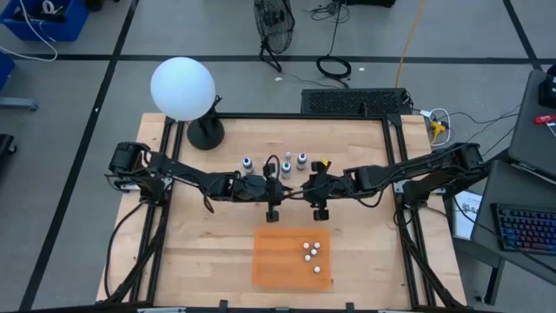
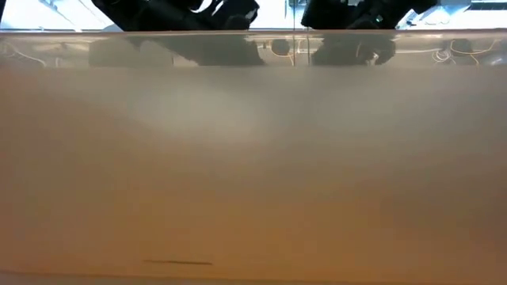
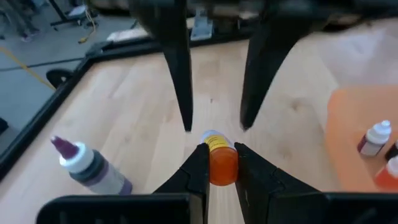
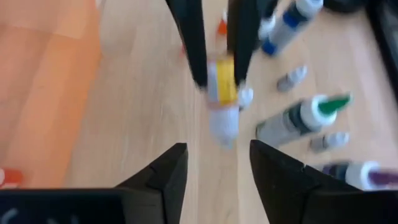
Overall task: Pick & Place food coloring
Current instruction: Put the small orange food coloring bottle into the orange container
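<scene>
The yellow-labelled food coloring bottle (image 3: 219,163) hangs over the bare wood at mid-table, just behind the orange mat (image 1: 276,265), clenched between the fingers of the left gripper (image 3: 217,163), while the right gripper (image 4: 217,165) faces it with its jaws released and apart, nothing between them. This looks like a handover just completed, left arm now carrying. Next, I judge, the left must hand the bottle to the right, waiting for the right gripper to close on it before letting go.
</scene>
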{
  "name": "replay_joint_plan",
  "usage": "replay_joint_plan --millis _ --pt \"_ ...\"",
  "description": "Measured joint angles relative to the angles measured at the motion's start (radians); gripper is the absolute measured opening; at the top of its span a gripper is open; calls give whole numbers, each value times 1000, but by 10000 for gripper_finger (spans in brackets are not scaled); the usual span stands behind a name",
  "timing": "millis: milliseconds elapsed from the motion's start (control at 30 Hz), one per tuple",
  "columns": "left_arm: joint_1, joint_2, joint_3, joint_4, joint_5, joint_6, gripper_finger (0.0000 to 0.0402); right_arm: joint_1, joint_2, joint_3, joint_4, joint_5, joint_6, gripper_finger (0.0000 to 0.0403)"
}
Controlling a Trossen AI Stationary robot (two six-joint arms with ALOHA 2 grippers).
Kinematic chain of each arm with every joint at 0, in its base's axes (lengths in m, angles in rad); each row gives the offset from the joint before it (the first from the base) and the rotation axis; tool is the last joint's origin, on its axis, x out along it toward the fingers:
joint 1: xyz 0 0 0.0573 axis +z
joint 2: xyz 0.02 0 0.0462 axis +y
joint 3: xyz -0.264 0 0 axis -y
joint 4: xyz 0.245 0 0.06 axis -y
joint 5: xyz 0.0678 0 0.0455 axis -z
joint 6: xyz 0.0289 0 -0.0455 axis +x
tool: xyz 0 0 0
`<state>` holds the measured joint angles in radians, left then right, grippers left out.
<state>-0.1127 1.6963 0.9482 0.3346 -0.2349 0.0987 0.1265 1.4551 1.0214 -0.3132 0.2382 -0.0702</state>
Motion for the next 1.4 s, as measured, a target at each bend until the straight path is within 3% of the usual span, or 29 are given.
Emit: replay_joint_plan --millis 133,200,400,567,700,833,967,1400 --pt "1 -30 -4 33 18 29 54 -3 0 0 -109 0 86 153" --pt "11 -41 -25 102 79 44 54 -7 0 0 -140 1 110 150" --pt "56 -42 -159 525 298 49 54 -23 -4 -42 -98 1 130 145" --pt "92 -42 -276 889 406 26 54 -48 -5 -119 137 1 54 143" --pt "109 -42 -325 1072 422 24 54 -67 -5 -165 486 -1 -64 143" --pt "120 -42 -330 1097 421 22 54 -68 -5 -205 861 -8 -193 143" --pt "119 -42 -330 1086 420 22 54 -71 -5 -227 1094 -123 -225 142" --pt "119 -42 -330 1044 409 23 54 -44 -14 -229 1098 -161 -244 128"
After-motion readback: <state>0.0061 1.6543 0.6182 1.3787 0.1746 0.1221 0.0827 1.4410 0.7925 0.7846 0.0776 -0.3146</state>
